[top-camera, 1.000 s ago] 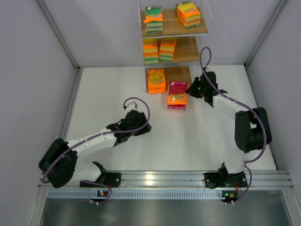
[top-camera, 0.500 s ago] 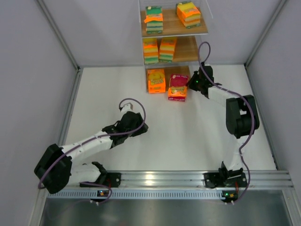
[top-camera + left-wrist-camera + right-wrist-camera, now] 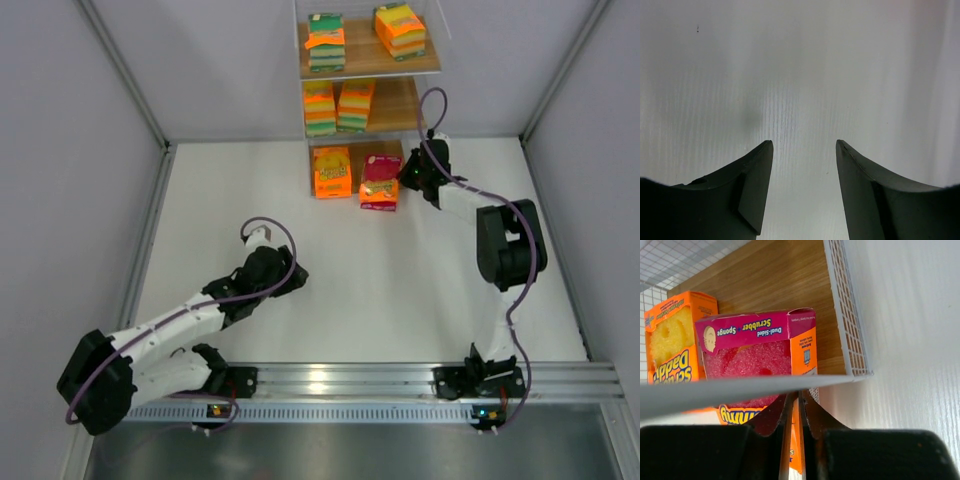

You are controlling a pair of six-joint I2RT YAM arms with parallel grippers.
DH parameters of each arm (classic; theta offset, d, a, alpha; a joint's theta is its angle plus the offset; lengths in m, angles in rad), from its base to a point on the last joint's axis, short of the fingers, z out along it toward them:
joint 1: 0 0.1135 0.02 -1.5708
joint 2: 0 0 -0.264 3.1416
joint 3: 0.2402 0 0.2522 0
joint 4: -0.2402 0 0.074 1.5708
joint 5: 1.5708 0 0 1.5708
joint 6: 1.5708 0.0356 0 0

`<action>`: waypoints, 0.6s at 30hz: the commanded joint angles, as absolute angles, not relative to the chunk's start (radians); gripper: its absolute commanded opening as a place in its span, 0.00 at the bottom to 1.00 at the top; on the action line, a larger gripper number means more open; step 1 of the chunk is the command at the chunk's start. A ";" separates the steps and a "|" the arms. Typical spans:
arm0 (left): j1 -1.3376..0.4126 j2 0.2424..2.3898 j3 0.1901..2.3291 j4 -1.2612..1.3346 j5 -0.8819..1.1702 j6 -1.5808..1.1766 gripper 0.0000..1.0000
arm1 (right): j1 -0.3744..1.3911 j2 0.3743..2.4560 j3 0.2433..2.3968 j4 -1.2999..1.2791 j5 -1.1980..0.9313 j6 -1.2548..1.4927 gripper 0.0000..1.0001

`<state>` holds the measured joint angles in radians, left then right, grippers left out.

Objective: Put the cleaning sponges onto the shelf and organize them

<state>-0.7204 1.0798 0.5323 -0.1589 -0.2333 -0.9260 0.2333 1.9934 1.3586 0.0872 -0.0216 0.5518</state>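
Note:
The shelf stands at the back centre, its wooden boards in a thin white frame. Two cleaning sponges sit on the top tier and two on the middle tier. An orange pack stands on the bottom tier. The pink pack is right beside it at the front of that tier. My right gripper is at its right edge. In the right wrist view that gripper is shut, pressing against the pink pack's orange side. My left gripper hangs open over bare table, its fingertips well apart.
In the right wrist view the shelf's white mesh side rises just right of the pink pack, and a grey frame bar crosses in front of it. Grey walls enclose the white table. A metal rail runs along the near edge.
My right gripper has pushed the pink pack a little further onto the shelf's bottom tier, beside the orange pack. My left arm has drawn back towards its base.

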 commanded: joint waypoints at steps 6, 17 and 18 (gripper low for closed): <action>-0.715 0.913 0.451 -0.163 -0.282 -0.985 0.60 | 0.296 2.063 1.506 0.207 0.006 0.445 0.11; -0.715 0.940 0.479 -0.163 -0.262 -0.934 0.60 | 0.339 2.097 1.536 0.196 0.008 0.448 0.41; -0.715 0.939 0.476 -0.163 -0.264 -0.933 0.60 | 0.341 2.086 1.514 0.199 0.011 0.448 0.46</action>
